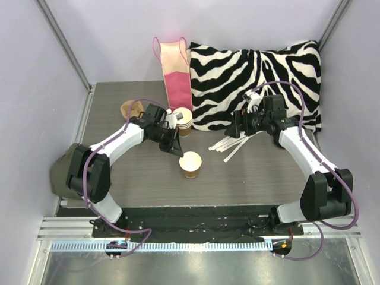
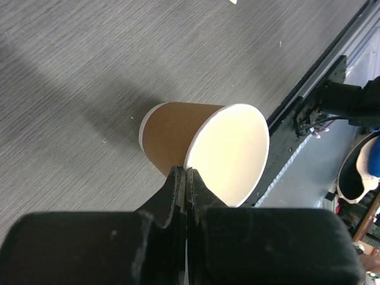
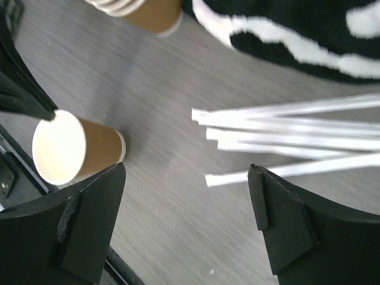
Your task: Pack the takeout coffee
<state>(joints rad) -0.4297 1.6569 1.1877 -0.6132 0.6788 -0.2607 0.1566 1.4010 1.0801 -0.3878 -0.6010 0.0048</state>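
A single kraft cup (image 1: 191, 166) stands upright on the grey wood-grain bench (image 1: 142, 184), near its middle and a little toward the near edge. It is a small tapered paper cup. Its outer wall is plain kraft brown, its inside is cream, and pale bands run round the rolled rim and the base. The left wrist view looks into it, and nothing shows inside.

The left jaws are closed on this cup's rim. One finger lies against the brown outside and the other against the cream inside, so the paper wall runs into the seam between them.

A stack of cups (image 1: 184, 122) stands farther back on the bench, apart from the kraft cup. These cups are also brown-walled, and several pale rims are nested at the top. The stack sits just in front of a pink and cream paper bag (image 1: 176, 71), which stands upright at the back of the bench beside a zebra-striped pillow (image 1: 255, 77).

The right jaws are spread wide with nothing between them. They hang above a loose bunch of white wrapped straws (image 1: 228, 145), which lies on the bench to the right of the kraft cup, just in front of the pillow.
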